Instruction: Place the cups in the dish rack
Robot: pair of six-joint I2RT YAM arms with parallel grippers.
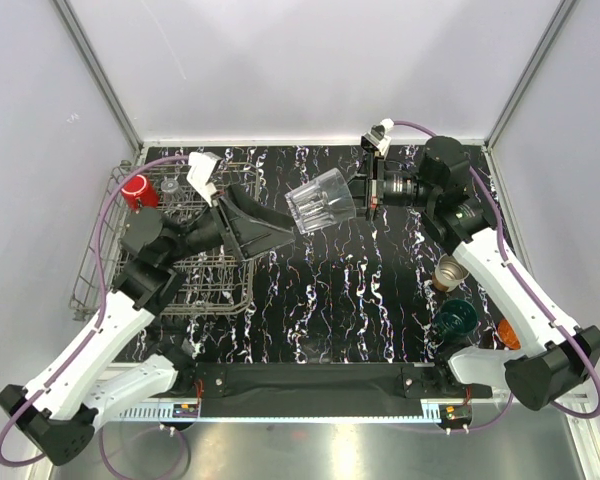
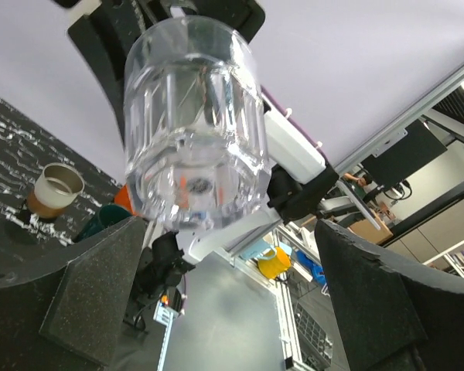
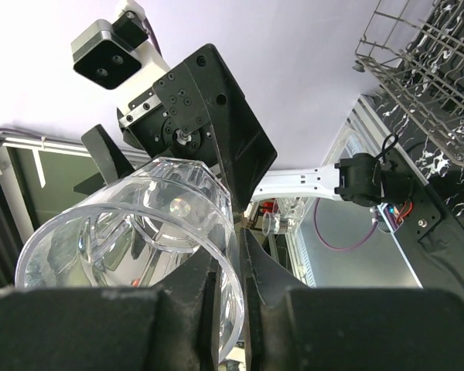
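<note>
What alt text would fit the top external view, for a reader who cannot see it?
The right gripper holds a clear cup in the air above the table, facing the open left gripper. A red cup sits in the dish rack; a cream cup is beside the right arm.

Black marbled table point(image 1: 320, 300) inside a pale-walled booth.
Veined white across the black top, boxed by plain light walls point(image 1: 310, 60) with a slanting metal post point(image 1: 98, 75) at each far corner; grey metal ledge point(image 1: 310, 445) along the near edge. Beyond the booth, in the left wrist view, a yellow mug point(image 2: 272, 263) among blurred clutter and a dark monitor point(image 2: 406, 158) higher up to its right.
</note>
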